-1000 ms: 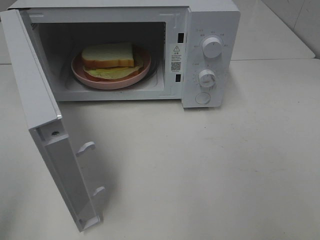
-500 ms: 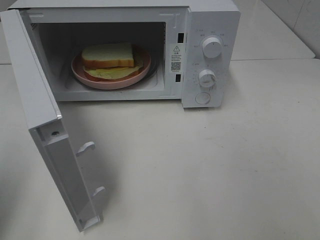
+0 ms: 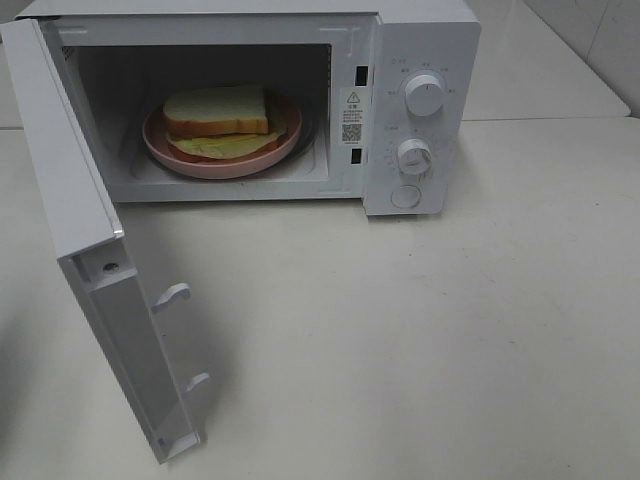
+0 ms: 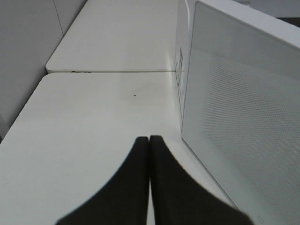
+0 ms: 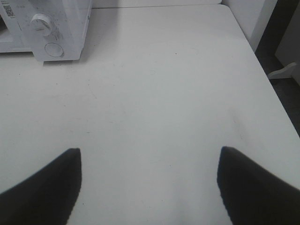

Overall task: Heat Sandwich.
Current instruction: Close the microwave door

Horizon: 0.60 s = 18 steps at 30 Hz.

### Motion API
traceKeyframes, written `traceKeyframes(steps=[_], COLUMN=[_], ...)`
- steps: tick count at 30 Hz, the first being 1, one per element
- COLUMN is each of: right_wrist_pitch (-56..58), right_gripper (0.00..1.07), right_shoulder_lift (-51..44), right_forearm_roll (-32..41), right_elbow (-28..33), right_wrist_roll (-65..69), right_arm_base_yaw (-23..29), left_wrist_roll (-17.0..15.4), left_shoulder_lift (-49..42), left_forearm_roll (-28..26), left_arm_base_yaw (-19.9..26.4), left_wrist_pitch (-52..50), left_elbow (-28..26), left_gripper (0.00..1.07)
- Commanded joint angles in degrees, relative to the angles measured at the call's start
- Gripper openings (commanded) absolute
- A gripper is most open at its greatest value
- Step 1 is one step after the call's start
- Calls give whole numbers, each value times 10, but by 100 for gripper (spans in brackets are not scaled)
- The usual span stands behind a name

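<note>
White table beneath left hand, fingers together, beside microwave door

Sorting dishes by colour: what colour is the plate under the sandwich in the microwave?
The plate is pink, clearest in the high exterior view.

— Where does your high camera look from?
— From in front of the microwave, steeply down, near enough that its open door reaches your frame's edge.
— And your wrist views?
— Your left one looks past the left gripper along the table, close beside that door. Your right one looks past the right gripper across the table toward the microwave's knobs. All three share microwave and table.
</note>
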Motion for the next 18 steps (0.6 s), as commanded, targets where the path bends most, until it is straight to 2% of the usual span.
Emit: traceKeyframes(steps=[1, 11, 14, 17, 18], right_wrist_pitch=[-2, -2, -2, -2, -2], right_gripper=[76, 76, 76, 76, 76], right_shoulder_lift=[-15, -15, -15, -15, -15], right_forearm_roll=[-2, -2, -2, -2, -2], right_elbow=[1, 1, 1, 1, 1], right_wrist_roll=[-2, -2, -2, -2, -2], right_arm_base_yaw=[-4, -4, -4, -4, -4], left_wrist_roll=[-1, -5, -20, -72, -72], left_shoulder_lift=[33, 170, 202, 246, 246], left_forearm_roll=[-1, 6, 37, 98, 98], left_arm_base_yaw=[-2, -2, -2, -2, -2], left_wrist_pitch=[-84, -235, -272, -324, -324], left_elbow=[21, 25, 25, 25, 25], left_gripper=[0, 0, 0, 0, 0])
